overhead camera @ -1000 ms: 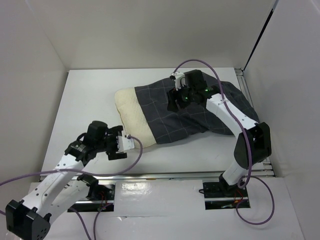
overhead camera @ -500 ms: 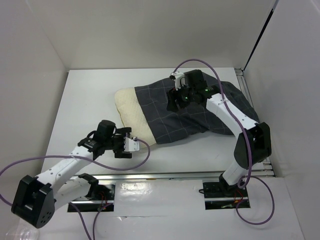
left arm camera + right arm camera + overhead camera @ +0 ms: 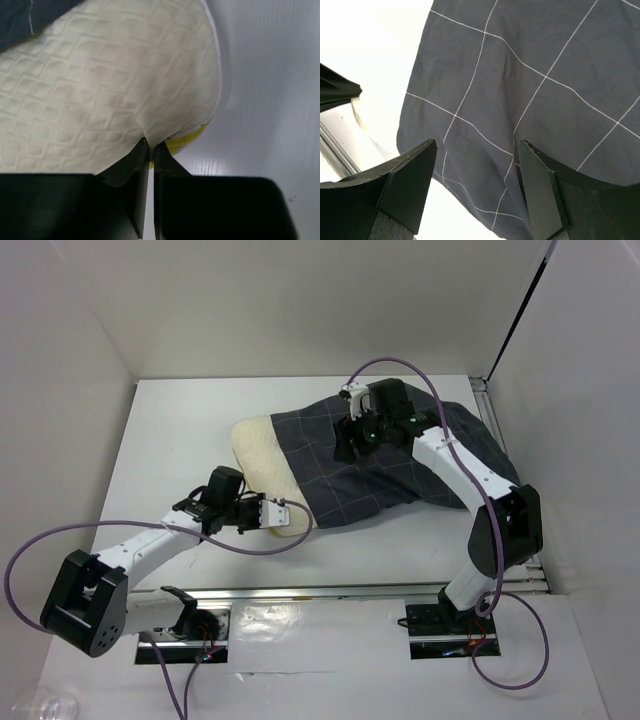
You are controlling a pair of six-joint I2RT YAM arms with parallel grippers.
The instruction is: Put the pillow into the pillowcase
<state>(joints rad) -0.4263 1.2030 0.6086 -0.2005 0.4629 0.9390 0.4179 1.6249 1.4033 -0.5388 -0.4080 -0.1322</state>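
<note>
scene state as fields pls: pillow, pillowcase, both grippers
pillow: partly inside pillowcase, left end exposed
pillowcase: lies flat on white table, covers the rest of the pillow
left gripper: jaws shut on pillow's near corner, by the yellow piping
right gripper: jaws open over pillowcase, holding nothing

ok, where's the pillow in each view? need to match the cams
Top external: the pillow is centre-left, its cream end sticking out of the pillowcase.
Left wrist: the pillow fills the upper left, its corner pinched in the left pincer.
Right wrist: the washed-out white area at the upper left, likely it.
Shared landmark: the grid-patterned pillowcase, top-left corner in left wrist, most of right wrist.
</note>
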